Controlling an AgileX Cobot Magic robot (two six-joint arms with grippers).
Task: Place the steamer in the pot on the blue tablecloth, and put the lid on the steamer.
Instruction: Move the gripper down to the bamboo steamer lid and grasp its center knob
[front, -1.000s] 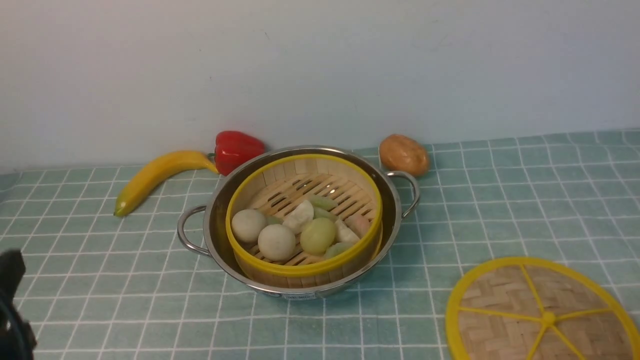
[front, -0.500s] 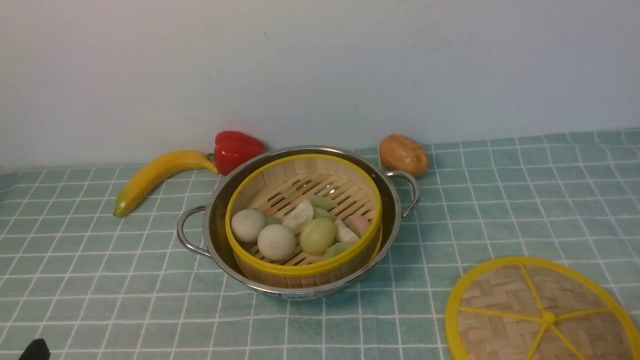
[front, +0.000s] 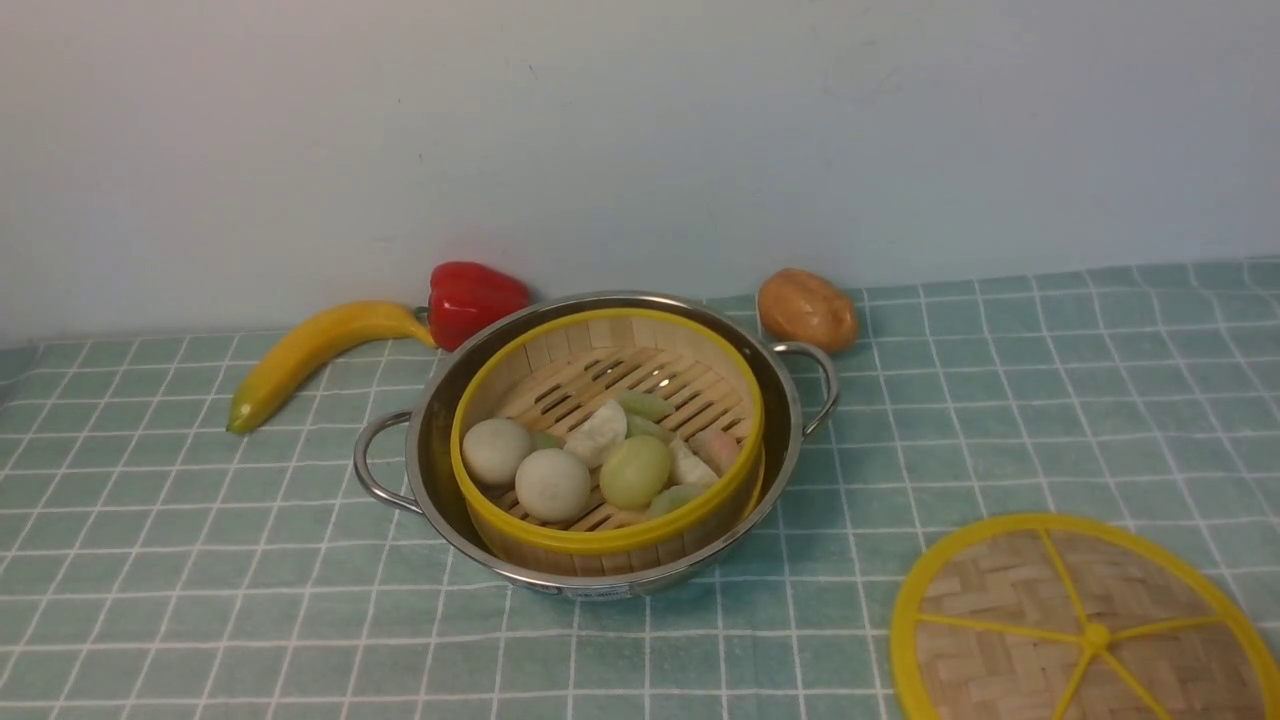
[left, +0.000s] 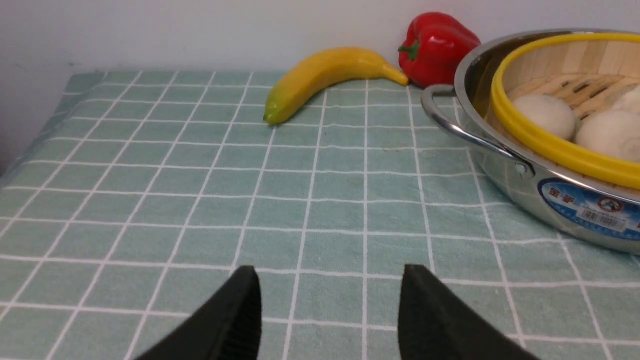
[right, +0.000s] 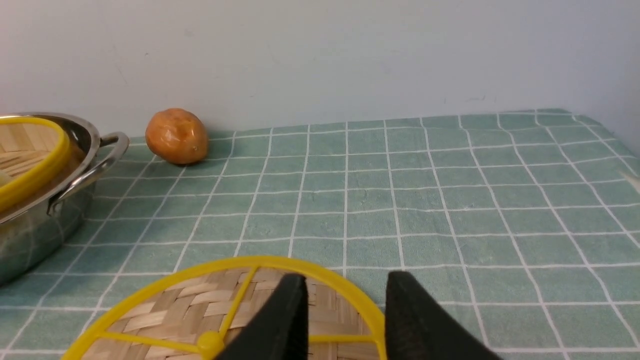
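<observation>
The left gripper (left: 330, 295) is part open over the cloth (front: 300, 560). Right of it, the steamer (front: 610, 541) sits inside the pot (front: 640, 580) (that half looks done). The lid (front: 1000, 570) lies flat at near right; the right gripper (right: 347, 305), also part open, should probably pinch its knob (front: 1097, 636) squarely and carry it level.

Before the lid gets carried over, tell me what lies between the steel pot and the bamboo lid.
Only bare gridded tablecloth lies between the pot and the lid, as the front view shows.
</observation>
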